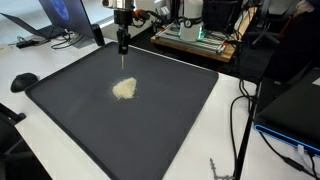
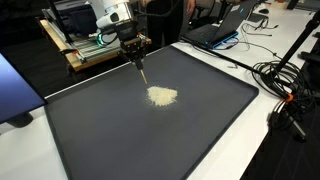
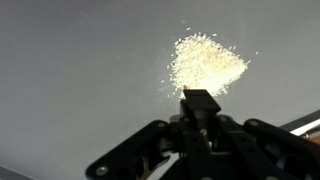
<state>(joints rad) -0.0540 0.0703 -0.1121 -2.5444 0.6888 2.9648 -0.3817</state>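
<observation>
Poised over a dark grey rectangular mat (image 1: 175, 115) with black pincer (image 3: 200, 112) clenched on a slim, stiff tan stick (image 2: 141, 68), tip near a small pale heap of loose, light grains (image 1: 124, 89) at mid-mat, likelier swept than pinched

The arm (image 2: 112, 14) points down at a tilt, its jaws closed tight.

Dark mat (image 1: 70, 112) under a pale grain pile (image 1: 124, 89)
</observation>
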